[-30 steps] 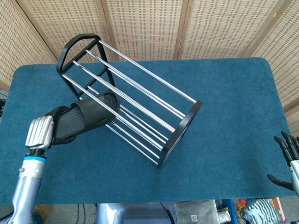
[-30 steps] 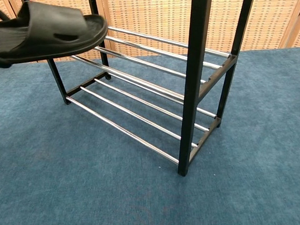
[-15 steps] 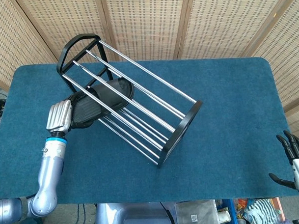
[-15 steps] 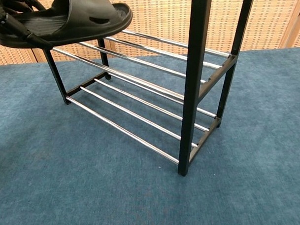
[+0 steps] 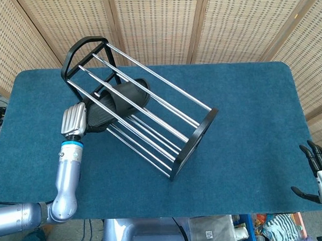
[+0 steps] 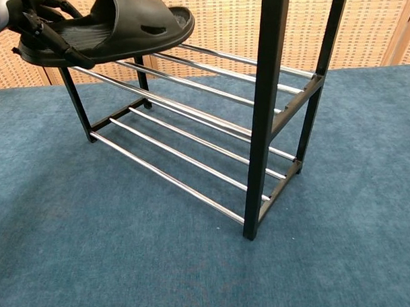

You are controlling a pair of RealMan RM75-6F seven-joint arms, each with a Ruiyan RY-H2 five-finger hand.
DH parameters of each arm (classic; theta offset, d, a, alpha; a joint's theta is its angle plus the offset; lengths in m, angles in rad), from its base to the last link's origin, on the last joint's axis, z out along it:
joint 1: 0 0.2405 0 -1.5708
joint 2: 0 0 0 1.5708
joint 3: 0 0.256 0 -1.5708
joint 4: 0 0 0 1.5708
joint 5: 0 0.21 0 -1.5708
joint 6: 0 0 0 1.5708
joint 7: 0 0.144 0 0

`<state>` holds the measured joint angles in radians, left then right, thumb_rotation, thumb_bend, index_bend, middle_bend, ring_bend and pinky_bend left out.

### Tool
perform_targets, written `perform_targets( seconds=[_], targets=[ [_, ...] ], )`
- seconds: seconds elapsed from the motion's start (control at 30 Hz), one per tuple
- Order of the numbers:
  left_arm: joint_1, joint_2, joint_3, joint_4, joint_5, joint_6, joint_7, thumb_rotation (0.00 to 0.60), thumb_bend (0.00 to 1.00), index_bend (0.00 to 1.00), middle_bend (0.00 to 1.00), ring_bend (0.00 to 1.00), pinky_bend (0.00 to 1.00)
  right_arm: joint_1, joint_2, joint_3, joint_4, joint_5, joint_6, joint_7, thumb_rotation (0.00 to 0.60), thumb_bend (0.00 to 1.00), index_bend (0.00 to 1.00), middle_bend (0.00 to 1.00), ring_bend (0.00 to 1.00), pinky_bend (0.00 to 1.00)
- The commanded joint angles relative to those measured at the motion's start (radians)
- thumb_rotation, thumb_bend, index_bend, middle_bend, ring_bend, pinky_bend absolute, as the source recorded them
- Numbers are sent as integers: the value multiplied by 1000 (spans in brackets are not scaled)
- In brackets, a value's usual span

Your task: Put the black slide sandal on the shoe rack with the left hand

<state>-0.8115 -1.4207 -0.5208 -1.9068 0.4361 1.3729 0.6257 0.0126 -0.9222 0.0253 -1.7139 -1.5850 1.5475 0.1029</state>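
Sandal (image 6: 120, 25) is looking light and flexible; we are holding its heel with left hand (image 6: 42, 24) inside the shoe rack (image 6: 270, 104).

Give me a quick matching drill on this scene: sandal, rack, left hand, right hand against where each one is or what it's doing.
Things:
1. sandal
2. rack
3. left hand
4. right hand

States:
A. fingers apart, holding nothing, at the table's near right edge
B. stands on the blue table
C. over the rack's middle rails
D. holds the sandal's heel end

Pairs: 1-C, 2-B, 3-D, 4-A
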Motion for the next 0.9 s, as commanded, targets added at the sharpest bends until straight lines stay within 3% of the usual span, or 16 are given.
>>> perform_targets(
  seconds=[0.03, 0.07, 0.17, 0.57, 0.9],
  targets=[
    [-3, -15, 9, 2, 28, 17, -18, 600, 416, 160, 1, 0, 3, -1, 1, 0, 0, -1, 1, 1, 600, 0, 0, 0, 0, 0],
    [-4, -17, 14, -1, 25, 21, -15, 600, 416, 85, 0, 0, 0, -1, 1, 0, 0, -1, 2, 2, 600, 0, 0, 0, 0, 0],
    [-13, 0, 17, -31, -30, 19, 25, 600, 416, 0, 0, 0, 0, -2, 2, -1, 0, -2, 2, 3, 600, 0, 0, 0, 0, 0],
    [-5, 48, 52, -89, -4, -12, -2, 600, 416, 0, 0, 0, 0, -4, 6, -5, -1, -9, 5, 7, 600, 0, 0, 0, 0, 0],
    [72, 137, 130, -168, 198, -100, -130, 600, 416, 0, 0, 0, 0, -5, 9, -6, -3, -10, 5, 12, 600, 0, 0, 0, 0, 0]
  ],
)
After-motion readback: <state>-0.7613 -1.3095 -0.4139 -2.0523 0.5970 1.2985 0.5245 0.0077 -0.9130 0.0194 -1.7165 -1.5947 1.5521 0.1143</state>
